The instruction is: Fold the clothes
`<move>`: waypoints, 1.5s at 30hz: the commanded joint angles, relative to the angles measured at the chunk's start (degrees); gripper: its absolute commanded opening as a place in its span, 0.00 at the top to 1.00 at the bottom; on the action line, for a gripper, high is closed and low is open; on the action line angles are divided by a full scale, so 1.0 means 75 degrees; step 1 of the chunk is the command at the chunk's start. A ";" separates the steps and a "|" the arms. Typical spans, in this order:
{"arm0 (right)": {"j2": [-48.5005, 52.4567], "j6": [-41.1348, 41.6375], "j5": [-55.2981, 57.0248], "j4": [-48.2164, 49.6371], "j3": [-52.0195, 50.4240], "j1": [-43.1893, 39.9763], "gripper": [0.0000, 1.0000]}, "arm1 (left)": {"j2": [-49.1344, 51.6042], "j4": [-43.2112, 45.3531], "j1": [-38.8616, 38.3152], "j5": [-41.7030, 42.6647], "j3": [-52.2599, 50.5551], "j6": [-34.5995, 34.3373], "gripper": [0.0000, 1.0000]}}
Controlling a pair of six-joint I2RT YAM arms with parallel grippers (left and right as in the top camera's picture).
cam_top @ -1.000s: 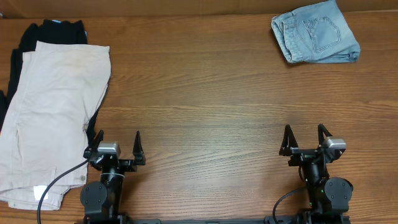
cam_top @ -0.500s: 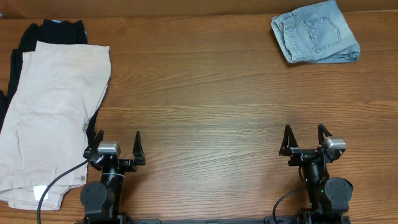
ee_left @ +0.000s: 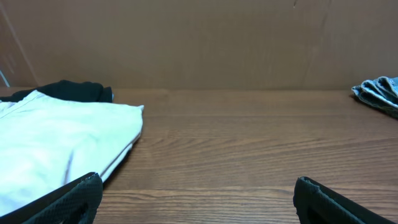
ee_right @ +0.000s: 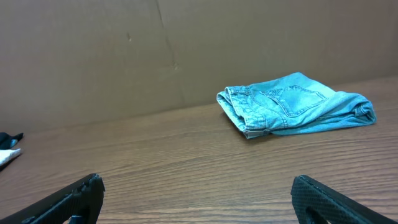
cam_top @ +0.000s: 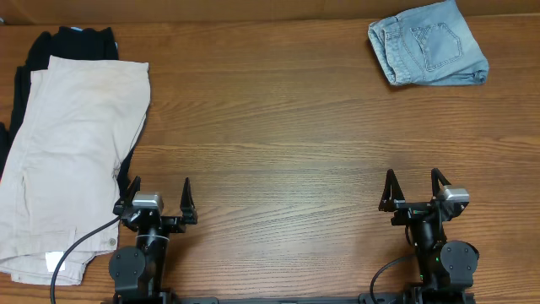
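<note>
Pale beige khaki shorts (cam_top: pixel 72 152) lie spread flat along the table's left side, on top of a black garment (cam_top: pixel 80 40); a small white label shows near their front edge. In the left wrist view the shorts (ee_left: pixel 56 140) appear at the left. My left gripper (cam_top: pixel 159 192) stands open near the front edge, just right of the shorts, with nothing between its fingers (ee_left: pixel 68 199). Over at the front right, my right gripper (cam_top: pixel 413 182) is open too and holds nothing.
Folded light blue denim shorts (cam_top: pixel 428 44) rest at the back right corner, also seen in the right wrist view as a folded pile (ee_right: pixel 292 102). A brown cardboard wall (ee_left: pixel 199 43) stands behind the wooden table (cam_top: pixel 278 135).
</note>
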 commanded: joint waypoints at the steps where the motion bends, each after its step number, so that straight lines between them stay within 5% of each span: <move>1: -0.0052 0.0023 0.0017 0.0038 -0.0082 0.0038 0.00 | -0.0079 -0.0023 0.0035 -0.0105 -0.0029 0.0204 0.00; 45: -0.0052 0.0023 0.0015 0.0038 -0.0082 0.0038 0.00 | -0.0079 0.0329 0.0038 0.0047 -0.0029 0.0061 0.00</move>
